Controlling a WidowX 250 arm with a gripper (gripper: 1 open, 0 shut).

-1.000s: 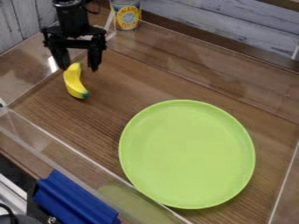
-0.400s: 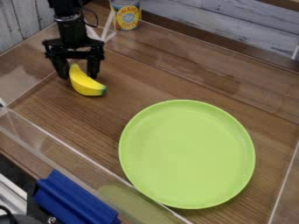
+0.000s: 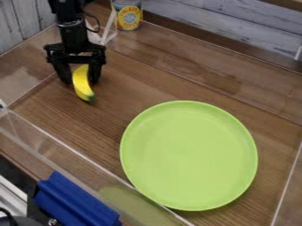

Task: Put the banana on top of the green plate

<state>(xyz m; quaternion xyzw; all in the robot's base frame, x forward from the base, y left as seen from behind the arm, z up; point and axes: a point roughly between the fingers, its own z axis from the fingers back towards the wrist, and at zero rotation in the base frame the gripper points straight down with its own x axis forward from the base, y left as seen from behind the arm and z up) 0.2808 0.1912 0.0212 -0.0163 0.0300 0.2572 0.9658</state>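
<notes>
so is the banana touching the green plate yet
Apart. The camera view shows the banana lying on the wooden table at upper left, between the open end effector fingers, with a clear stretch of bare wood before the green plate.

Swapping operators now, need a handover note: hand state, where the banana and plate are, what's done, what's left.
Hand: open, pointing down, fingers either side of the small curved yellow banana; no grip visible yet.
Banana: lying on the wooden tabletop, upper left, well apart from the plate.
Large round lime-green plate: lower right, nothing on it.
Done: hand lowered over the banana.
Left: close, lift, carry to the plate, release.
</notes>
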